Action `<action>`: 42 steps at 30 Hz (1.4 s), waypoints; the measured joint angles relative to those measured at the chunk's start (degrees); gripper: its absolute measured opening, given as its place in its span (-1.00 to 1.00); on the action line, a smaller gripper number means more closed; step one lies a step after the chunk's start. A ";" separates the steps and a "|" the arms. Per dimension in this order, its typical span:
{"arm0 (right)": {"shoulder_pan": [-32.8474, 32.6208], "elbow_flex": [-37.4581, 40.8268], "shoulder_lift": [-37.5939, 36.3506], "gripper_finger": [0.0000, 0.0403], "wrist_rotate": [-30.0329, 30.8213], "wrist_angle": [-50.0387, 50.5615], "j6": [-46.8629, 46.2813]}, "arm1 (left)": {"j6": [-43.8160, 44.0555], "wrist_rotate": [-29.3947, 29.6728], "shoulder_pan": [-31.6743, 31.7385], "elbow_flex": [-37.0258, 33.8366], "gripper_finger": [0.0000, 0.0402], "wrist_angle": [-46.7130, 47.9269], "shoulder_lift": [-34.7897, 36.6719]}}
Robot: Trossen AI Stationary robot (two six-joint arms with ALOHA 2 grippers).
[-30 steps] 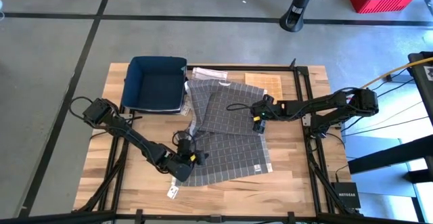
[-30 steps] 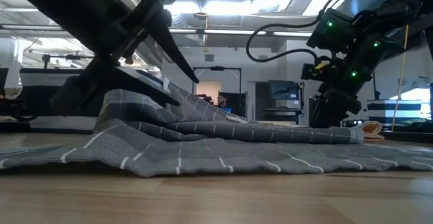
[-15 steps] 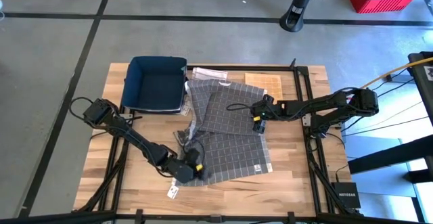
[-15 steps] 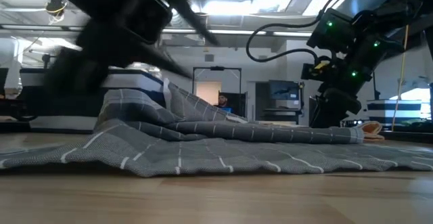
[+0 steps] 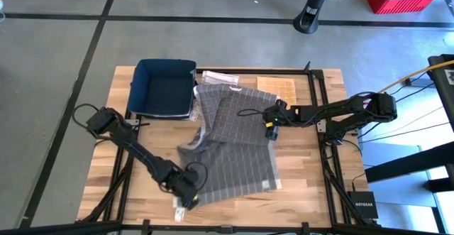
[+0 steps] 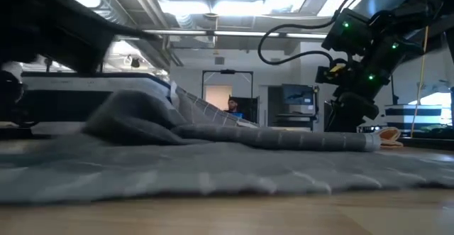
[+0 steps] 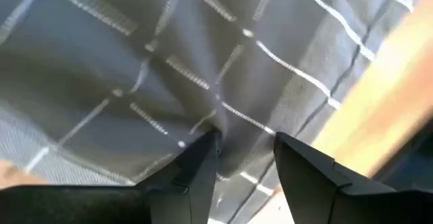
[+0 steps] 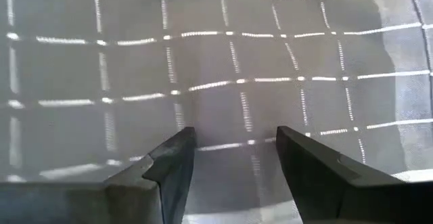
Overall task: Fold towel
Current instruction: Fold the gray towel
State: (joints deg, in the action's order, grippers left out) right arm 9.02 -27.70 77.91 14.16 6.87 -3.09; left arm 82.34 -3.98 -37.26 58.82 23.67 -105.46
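Grey concrete floor with dark tape lines surrounds the wooden desk [image 5: 305, 171], and on it lies the grey checked towel [image 5: 234, 132], spread from the desk's middle toward the near edge, rumpled along its left side. Left gripper [image 5: 190, 192] is down at the towel's near-left corner, and its wrist view shows a bunched fold of cloth between the two fingers [image 7: 193, 166], so it looks to be pinching the towel, though the blur leaves that a little unsure. Right gripper [image 5: 269, 130] sits at the towel's right edge, mid-desk, fingers spread apart with flat cloth just ahead of them and nothing held. Far-left on the desk stands a dark blue bin [image 5: 164, 87], touching the towel's far-left corner. A pale orange checked cloth lies at the far edge.
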 joint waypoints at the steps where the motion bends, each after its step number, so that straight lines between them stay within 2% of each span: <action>1: 0.00 0.00 0.00 0.05 -0.25 0.01 0.00 | -1.28 -1.71 -0.87 -0.03 -0.29 -0.11 -0.05; 8: 0.00 -0.04 0.00 0.05 -1.84 -4.87 -0.09 | -5.84 -12.99 -3.87 -0.10 -0.29 1.32 0.82; 13: 0.00 -0.04 0.00 0.05 -1.84 -7.52 -0.07 | -7.49 -10.95 -3.63 2.09 -0.29 5.11 8.62; 16: 0.00 -0.20 0.00 0.05 -3.72 -11.62 -0.04 | -11.42 -1.99 -3.67 2.40 -0.29 10.35 13.94; 19: -0.07 -1.72 0.02 0.05 -2.17 -13.69 -0.92 | -16.42 14.30 -3.46 2.46 -0.29 14.46 18.20; 21: -0.48 -2.89 0.02 0.05 -4.43 -14.03 -4.00 | -18.87 25.11 -2.67 2.13 -0.29 16.05 18.91; 23: -1.08 -3.38 0.00 0.05 -7.85 -13.89 -5.81 | -21.70 29.18 -0.59 -0.16 -0.29 13.98 18.13; 25: -2.06 -3.43 0.00 0.05 -10.27 -12.75 -6.95 | -24.59 28.87 2.12 -2.85 -0.29 7.77 16.71; 28: -3.52 -3.05 0.47 0.05 -10.09 -11.20 -6.87 | -28.21 25.49 5.51 -6.44 -0.29 -2.45 12.45; 34: -4.11 -2.60 4.46 0.05 -5.65 -8.81 -0.57 | -29.91 12.20 8.02 -7.30 -0.29 -12.88 1.95; 37: -3.07 -2.60 6.80 0.05 -0.99 -8.39 4.77 | -28.30 7.41 6.92 -6.86 -0.29 -17.57 -0.82; 42: 2.41 -2.60 8.15 0.05 11.76 -10.24 17.64 | -28.57 6.21 3.93 -7.36 -0.29 -23.51 -1.48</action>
State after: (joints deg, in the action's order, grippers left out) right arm 11.43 -30.30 86.06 25.92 -3.36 14.55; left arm 53.78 2.24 -33.33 51.46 0.16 -106.94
